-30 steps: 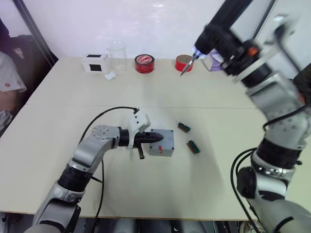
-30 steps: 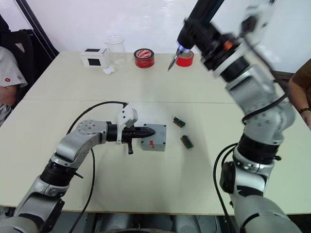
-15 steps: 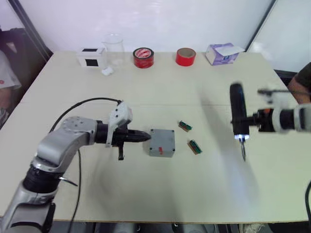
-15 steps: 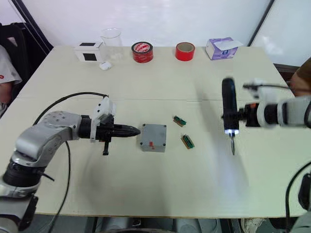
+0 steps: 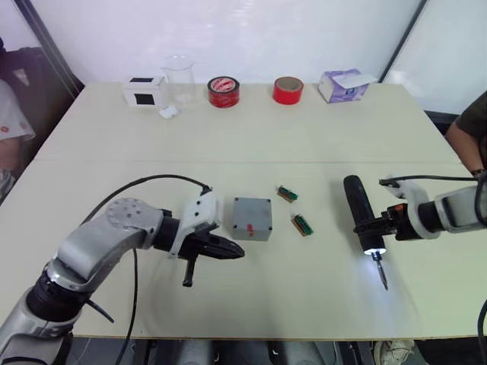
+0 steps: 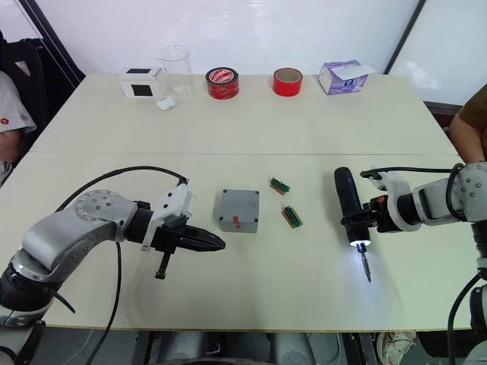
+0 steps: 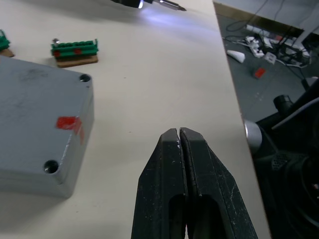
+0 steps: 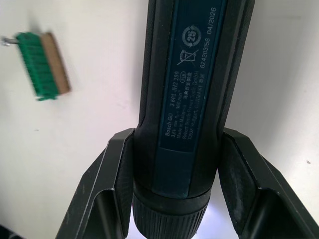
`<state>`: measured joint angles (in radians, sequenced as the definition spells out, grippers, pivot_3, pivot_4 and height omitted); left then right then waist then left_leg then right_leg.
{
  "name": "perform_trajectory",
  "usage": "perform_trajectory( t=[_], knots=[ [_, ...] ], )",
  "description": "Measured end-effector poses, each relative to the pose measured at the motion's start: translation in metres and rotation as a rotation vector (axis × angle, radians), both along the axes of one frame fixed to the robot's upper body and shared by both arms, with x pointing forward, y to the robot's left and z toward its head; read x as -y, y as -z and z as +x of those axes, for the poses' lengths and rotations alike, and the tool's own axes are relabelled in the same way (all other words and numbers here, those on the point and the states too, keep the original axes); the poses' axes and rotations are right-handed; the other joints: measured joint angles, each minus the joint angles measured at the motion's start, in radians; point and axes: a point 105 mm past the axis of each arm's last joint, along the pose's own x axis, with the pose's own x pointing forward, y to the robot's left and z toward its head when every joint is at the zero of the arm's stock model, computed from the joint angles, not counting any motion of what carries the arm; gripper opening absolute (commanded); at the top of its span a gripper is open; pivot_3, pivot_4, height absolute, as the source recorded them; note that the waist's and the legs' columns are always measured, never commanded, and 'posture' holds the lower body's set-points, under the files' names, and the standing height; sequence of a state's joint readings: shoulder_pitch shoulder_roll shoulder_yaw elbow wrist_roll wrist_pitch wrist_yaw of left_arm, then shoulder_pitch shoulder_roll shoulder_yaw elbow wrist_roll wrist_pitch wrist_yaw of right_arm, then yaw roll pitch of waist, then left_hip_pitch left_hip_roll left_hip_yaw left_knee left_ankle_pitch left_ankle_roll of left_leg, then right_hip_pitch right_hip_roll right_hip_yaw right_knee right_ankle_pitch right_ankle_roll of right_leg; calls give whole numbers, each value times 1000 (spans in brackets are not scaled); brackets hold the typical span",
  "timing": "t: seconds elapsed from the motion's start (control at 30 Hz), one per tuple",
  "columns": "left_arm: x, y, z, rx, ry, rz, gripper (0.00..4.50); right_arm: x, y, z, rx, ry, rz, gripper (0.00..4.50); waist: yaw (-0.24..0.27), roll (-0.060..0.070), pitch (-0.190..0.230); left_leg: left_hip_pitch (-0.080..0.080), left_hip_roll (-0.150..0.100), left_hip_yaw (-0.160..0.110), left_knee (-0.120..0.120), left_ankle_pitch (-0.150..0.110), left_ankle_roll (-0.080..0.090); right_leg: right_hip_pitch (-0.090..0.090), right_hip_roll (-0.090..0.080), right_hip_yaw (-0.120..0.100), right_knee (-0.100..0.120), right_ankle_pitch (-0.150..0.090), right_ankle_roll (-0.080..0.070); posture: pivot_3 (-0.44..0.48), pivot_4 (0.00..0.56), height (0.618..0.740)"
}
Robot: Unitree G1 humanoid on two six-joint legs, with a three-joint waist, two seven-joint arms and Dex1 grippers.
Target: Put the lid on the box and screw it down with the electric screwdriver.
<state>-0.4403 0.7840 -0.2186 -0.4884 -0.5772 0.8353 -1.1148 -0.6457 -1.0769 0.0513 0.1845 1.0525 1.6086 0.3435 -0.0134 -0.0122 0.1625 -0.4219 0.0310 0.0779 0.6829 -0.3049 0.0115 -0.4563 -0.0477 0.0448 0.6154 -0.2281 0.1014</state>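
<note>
Both arms are showing silver-grey metal segments with rounded joint housings. A black cable is looping out from the left arm's upper segment and running to a white angular housing at the wrist, and another black cable is running along the right forearm to its white wrist piece. The left gripper (image 6: 205, 242) is ending in two black, tapered, matte fingers (image 7: 162, 199), slightly scuffed. The right gripper (image 8: 182, 194) is showing two broad black fingers (image 8: 112, 184) with bevelled edges. A short black peg is hanging under the left wrist.
</note>
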Motion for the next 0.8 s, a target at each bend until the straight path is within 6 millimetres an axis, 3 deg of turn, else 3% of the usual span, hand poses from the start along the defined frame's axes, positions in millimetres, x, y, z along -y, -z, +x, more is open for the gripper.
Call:
perform_trajectory(
  t=[0.07, 0.1, 0.2, 0.23, 0.47, 0.63, 0.73, 0.8],
  knots=[
    [-2, 1, 4, -5, -26, 0, 0, 1, 3, 1, -4, 6, -7, 2845, 0, 0, 0, 0, 0, 0, 0, 0, 0, 0, 0, 0, 0, 0, 0, 0, 150, 740],
    [-3, 1, 5, -3, -32, -1, 0, 1, 3, 2, -2, 6, -9, 3010, 0, 0, 0, 0, 0, 0, 0, 0, 0, 0, 0, 0, 0, 0, 0, 0, 150, 740],
    [-8, -2, 10, 4, -65, -5, 0, -1, 1, 2, 12, -12, -14, 4209, 0, 0, 0, 0, 0, 0, 1, 0, 0, 1, 0, 0, 0, 0, 0, 0, 150, 740],
    [-10, -2, 12, 6, -78, -3, 0, -1, 0, 2, 15, -15, -19, 4423, 0, 0, 0, 0, 0, 0, 1, 0, 0, 1, 0, 0, 0, 1, 0, 0, 150, 740],
    [-39, -12, 30, -2, -217, -39, 0, 1, -6, 9, 76, -31, -63, 4423, 1, 0, 0, 1, 0, 0, 2, 0, 0, 2, -1, 0, 0, 1, 0, 0, 150, 740],
    [-64, -18, 47, 9, -351, -62, 0, -7, -59, 24, 294, -109, -44, 4423, -1, 0, 0, 1, 1, 0, 1, 0, 0, 1, 0, 0, 2, 1, 1, 0, 150, 740],
    [-70, -12, 57, 26, -415, -64, 0, -31, -92, 22, 454, -273, -19, 4423, 1, 0, 0, 1, 1, 0, 1, 0, 0, 0, 1, 0, 3, 1, 1, 0, 150, 740],
    [-66, -7, 65, 31, -441, -69, 0, -57, -96, 14, 527, -439, -17, 4423, 4, 0, 0, 1, 1, 0, 1, 0, 0, 1, 0, -1, 4, 1, 1, 0, 150, 740]
  ],
)
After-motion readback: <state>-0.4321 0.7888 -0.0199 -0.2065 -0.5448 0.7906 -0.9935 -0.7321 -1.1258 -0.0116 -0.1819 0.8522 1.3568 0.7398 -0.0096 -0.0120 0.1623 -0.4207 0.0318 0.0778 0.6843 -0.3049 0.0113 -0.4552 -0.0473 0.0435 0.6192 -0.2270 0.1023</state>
